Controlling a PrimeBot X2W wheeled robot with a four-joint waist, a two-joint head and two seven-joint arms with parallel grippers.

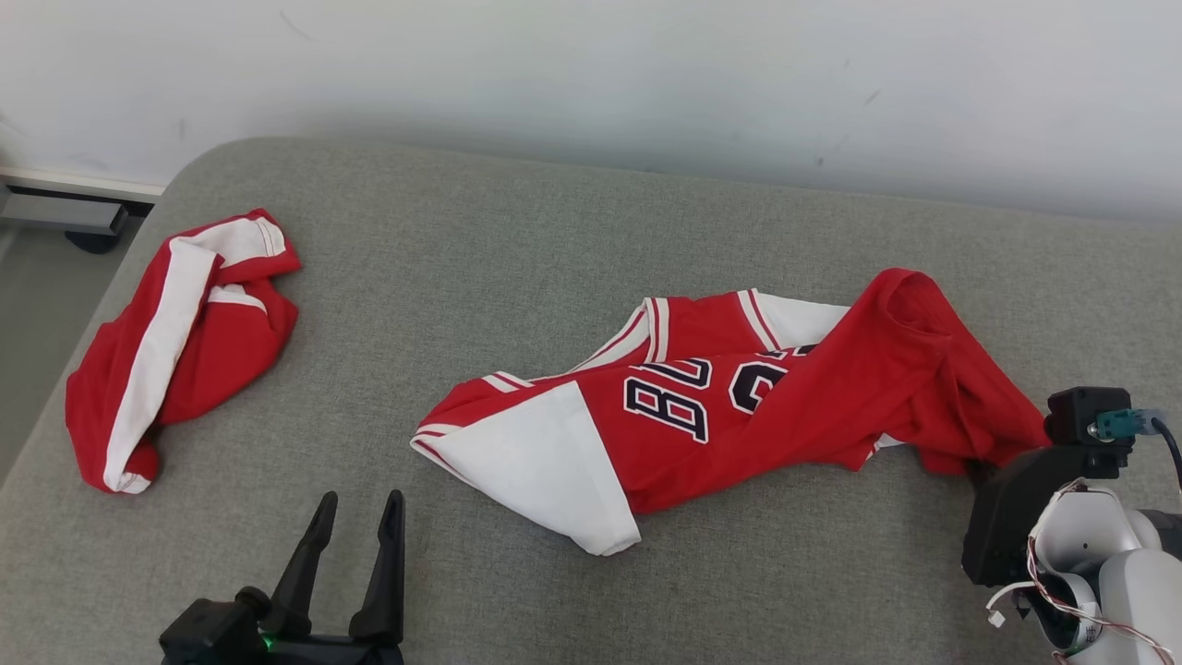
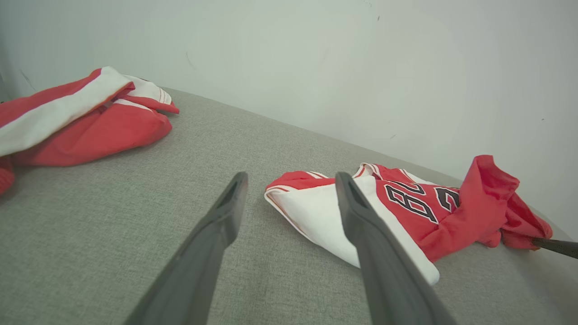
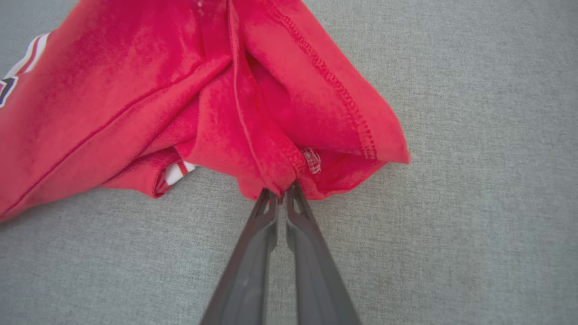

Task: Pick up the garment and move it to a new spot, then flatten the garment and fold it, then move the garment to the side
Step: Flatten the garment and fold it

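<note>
Red jersey pinched at one edge by the right tool on a grey fabric surface.
In the head view, the jersey is laid crumpled from the centre toward 3 o'clock, lettering up. The right tool, at 4 o'clock, is closed almost fully on a bunched red hem. The left tool, at 7 o'clock, is held parted and empty, apart from the cloth. A second red-and-white garment is seen at 9 o'clock.
</note>
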